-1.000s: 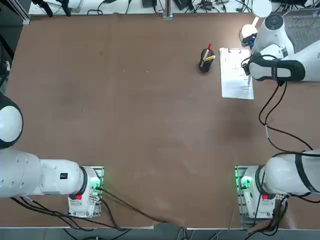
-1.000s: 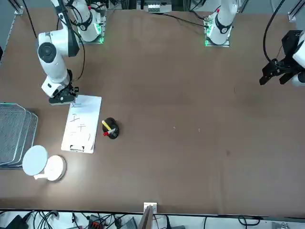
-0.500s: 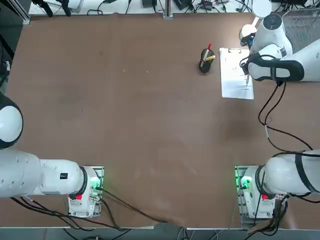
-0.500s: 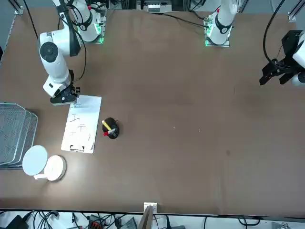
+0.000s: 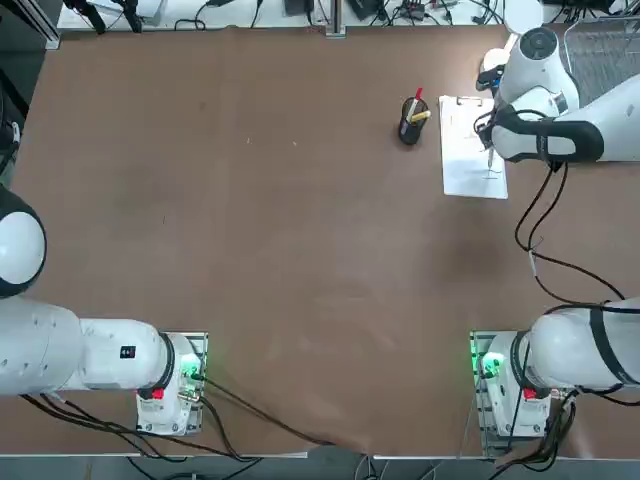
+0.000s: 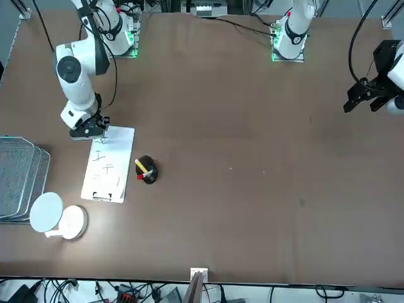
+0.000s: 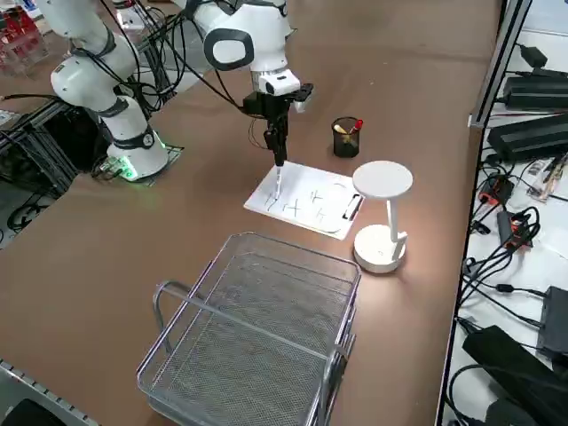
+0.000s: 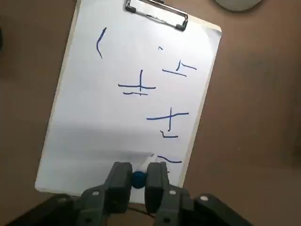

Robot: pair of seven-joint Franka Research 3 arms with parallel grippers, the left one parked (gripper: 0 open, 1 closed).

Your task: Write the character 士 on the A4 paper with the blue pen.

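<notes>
The A4 paper [image 5: 470, 150] lies clipped at its far short edge, at the table's far right; it also shows as the sheet [image 6: 110, 161] and the sheet [image 7: 311, 197]. Several blue strokes mark the paper [image 8: 117, 108]. My right gripper [image 8: 139, 181] is shut on the blue pen [image 8: 138, 179], held upright between the fingers [image 8: 121, 182]. In the side view the gripper [image 7: 276, 131] hangs over the sheet's near end, and the pen [image 7: 277, 173] points down with its tip at the paper. From overhead the gripper [image 5: 488, 132] sits over the sheet's right side.
A black pen cup [image 5: 411, 122] with a red-tipped and a yellow pen stands just left of the sheet, also seen as the cup [image 7: 345, 136]. A white desk lamp [image 7: 382, 217] stands by the clip end. A wire basket [image 7: 257, 333] lies on the table's right side.
My right gripper has shifted a little with the pen across the sheet's near end, toward the table's middle. The paper and the cup have not moved.
</notes>
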